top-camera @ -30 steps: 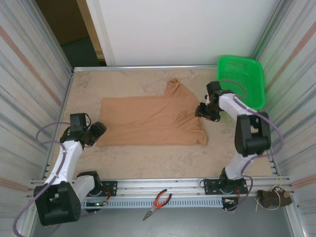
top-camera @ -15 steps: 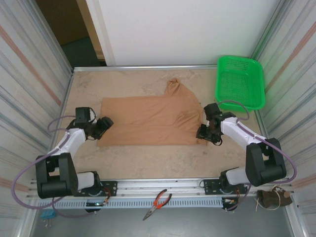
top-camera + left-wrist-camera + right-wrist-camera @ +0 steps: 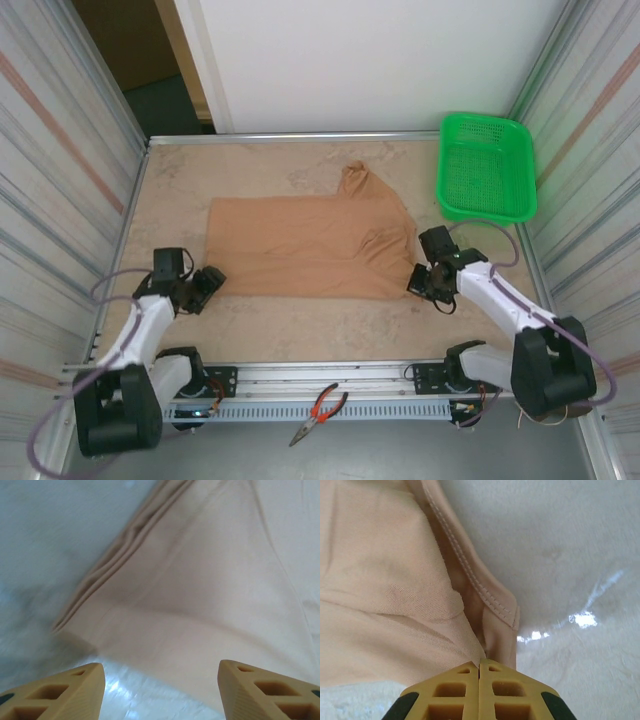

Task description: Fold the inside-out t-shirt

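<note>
The inside-out t-shirt (image 3: 300,245) lies flat across the middle of the table, tan, with one sleeve pointing toward the far edge. My left gripper (image 3: 205,285) is open at the shirt's near left corner; in the left wrist view the tan fabric (image 3: 200,580) spreads just beyond the gripper (image 3: 160,672), and bare table shows between its fingers (image 3: 75,682). My right gripper (image 3: 422,283) sits at the near right corner. In the right wrist view it (image 3: 480,662) is shut, with a fold of the shirt (image 3: 380,580) and its stitched hem running into the tips.
A green basket (image 3: 487,165) stands at the far right corner. Red-handled pliers (image 3: 320,408) lie on the rail in front of the arm bases. Striped walls close both sides. A bare strip of table (image 3: 300,330) runs between the shirt and the rail.
The right gripper has travelled from the shirt's right sleeve down to its near right corner. The left gripper has swung toward the near left corner and pulled back slightly. The shirt has shifted a little.
</note>
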Controlling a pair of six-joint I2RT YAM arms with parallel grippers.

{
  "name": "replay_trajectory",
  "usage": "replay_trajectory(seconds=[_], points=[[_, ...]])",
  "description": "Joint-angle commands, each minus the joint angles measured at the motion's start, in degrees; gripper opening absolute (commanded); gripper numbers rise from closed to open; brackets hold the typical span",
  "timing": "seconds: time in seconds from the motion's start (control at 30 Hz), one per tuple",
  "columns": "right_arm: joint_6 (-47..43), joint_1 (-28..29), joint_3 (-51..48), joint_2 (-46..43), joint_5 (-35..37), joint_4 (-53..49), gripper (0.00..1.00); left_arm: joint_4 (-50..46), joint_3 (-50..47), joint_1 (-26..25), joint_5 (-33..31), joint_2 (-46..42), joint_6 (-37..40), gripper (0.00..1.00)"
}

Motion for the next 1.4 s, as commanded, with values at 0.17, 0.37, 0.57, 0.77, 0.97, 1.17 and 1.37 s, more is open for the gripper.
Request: replay_trajectory(seconds=[0.17,0.37,0.57,0.77,0.97,1.17,1.37], points=[[0.34,0.44,8.27,-3.97,2.55,-9.34,0.48,-12.06,1.54,-1.72,-2.52,-14.67,-2.32,0.65],[-6.83,-0.71,29.10,9.00,4.31,-12.48,0.56,-1.50,10.31,-1.65,-0.15,-4.11,2.28,0.72],[-9.38,-2.81,48.03,25.28,1.17,-11.00,0.57,4.52,22.76,-1.55,0.52,14.38,8.49,0.75],[-11.37,-5.23,60.96,40.49,-0.69,-8.59,0.60,4.85,36.50,-1.22,2.17,31.97,13.55,0.79],[-11.93,-7.84,73.75,53.64,-5.21,-7.70,0.61,6.19,45.03,0.59,3.78,41.37,16.17,0.83],[-13.65,-7.26,86.83,63.86,-8.51,-7.76,0.62,4.95,50.10,3.40,4.37,45.72,19.19,0.85],[-15.41,-6.18,96.13,71.15,-8.52,-9.38,0.62,4.63,54.05,4.35,5.60,49.90,19.99,0.85]])
